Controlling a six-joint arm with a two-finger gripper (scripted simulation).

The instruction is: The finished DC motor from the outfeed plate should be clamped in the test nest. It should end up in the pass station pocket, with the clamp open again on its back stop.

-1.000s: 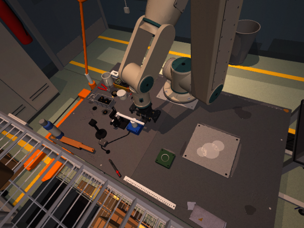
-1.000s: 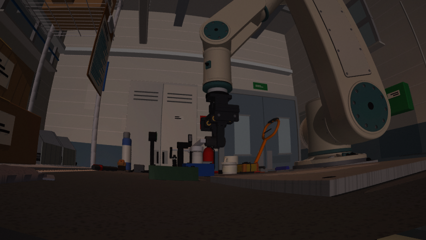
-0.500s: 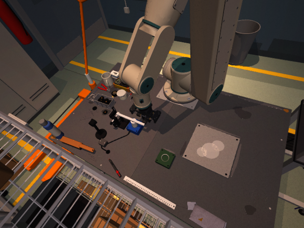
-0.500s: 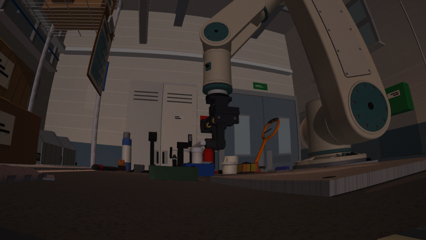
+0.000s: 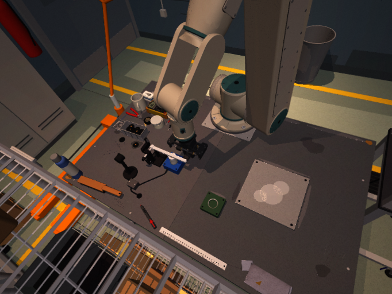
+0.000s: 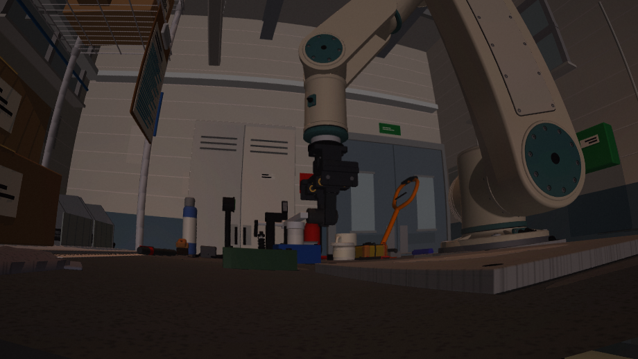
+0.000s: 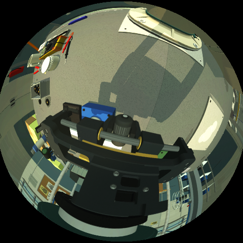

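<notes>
A dark grey ribbed knob (image 7: 122,127), the end of the clamp handle, sits gripped between the fingers of my closed gripper (image 7: 121,133). The white clamp bar (image 5: 167,153) lies across the blue test nest (image 5: 173,165), where the pale cylindrical DC motor (image 5: 173,158) stands upright in the nest. My gripper (image 5: 187,148) hangs just behind the nest, at the bar's far end. The green pass station block (image 5: 213,203) with its round pocket lies apart on the table toward the front. The grey outfeed plate (image 5: 273,193) lies to its right.
The black clamp post (image 5: 148,155) stands just left of the nest. Further left are a black stand (image 5: 126,167), a parts tray (image 5: 131,128), a white cup (image 5: 157,121) and a yellow meter (image 5: 155,109). A screwdriver (image 5: 148,216) and ruler (image 5: 192,248) lie near the front edge.
</notes>
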